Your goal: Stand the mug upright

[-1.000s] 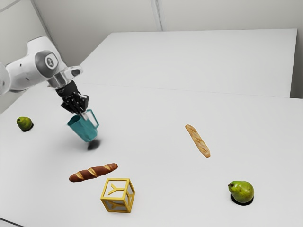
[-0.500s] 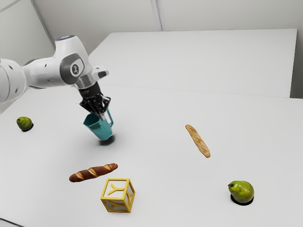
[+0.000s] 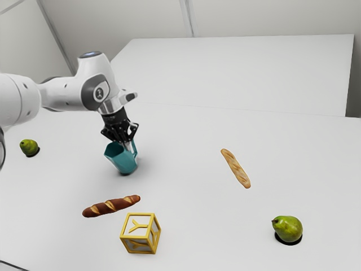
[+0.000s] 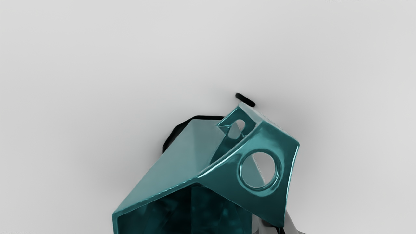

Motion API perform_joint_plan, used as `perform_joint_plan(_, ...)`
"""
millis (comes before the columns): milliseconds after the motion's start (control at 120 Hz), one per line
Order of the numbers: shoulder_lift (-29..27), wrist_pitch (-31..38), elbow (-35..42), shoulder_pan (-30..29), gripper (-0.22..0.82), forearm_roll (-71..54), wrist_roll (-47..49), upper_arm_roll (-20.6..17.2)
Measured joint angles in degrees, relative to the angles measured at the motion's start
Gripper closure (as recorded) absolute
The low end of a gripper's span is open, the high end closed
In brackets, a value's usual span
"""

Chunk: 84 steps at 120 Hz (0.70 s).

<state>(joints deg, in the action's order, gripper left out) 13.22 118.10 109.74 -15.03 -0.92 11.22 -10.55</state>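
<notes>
- Mug [image 3: 125,162]: teal, many-sided, in the air or barely down on the white table [image 3: 186,147], towards the exterior view's left. Its mouth [image 3: 114,149] faces upward but leans to that view's left; its handle [image 4: 278,138] is on the opposite side.
- Gripper [image 3: 127,145]: black, at the end of a white robot arm [image 3: 67,93] reaching in from the exterior view's left. Its fingers look closed on the mug beside the handle, holding it at a slant; the exact grip is partly hidden.
- Base of the mug: very low, with a dark shadow [image 4: 177,131] close by. From where I stand, I cannot tell whether an edge touches the table.
- Progress, as I judge it: well along. The mug is mouth-up rather than on its side, but it is clearly tilted, so it does not yet count as upright.
- Left to do, in my judgement: take out the remaining lean, settle the base flat, then let go and back away. Releasing at this slant could let it rock or tip.
- Around it, all apart from the mug: a brown bread roll [image 3: 111,206] and a yellow-framed letter block [image 3: 140,233] in front, a pale loaf [image 3: 236,168] to the exterior view's right, and a green pear [image 3: 288,228] farther that way. Another pear [image 3: 29,147] sits near the exterior view's left edge.
</notes>
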Motion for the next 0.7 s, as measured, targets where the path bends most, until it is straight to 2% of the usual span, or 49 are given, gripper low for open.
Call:
perform_joint_plan(175, -0.06, 0.2, -0.11, 0.0, 0.4, -0.14, 1.7, -0.08)
perform_joint_plan(300, -0.97, 0.2, -0.25, 0.0, 0.22, -0.88, 2.62, -0.51)
perform_joint_plan(475, -4.49, -0.3, -0.47, 1.06, 0.1, -1.29, 3.57, -0.54)
perform_joint_plan(700, -8.25, -4.01, -4.65, 3.17, 0.03, -1.84, 2.3, -0.19)
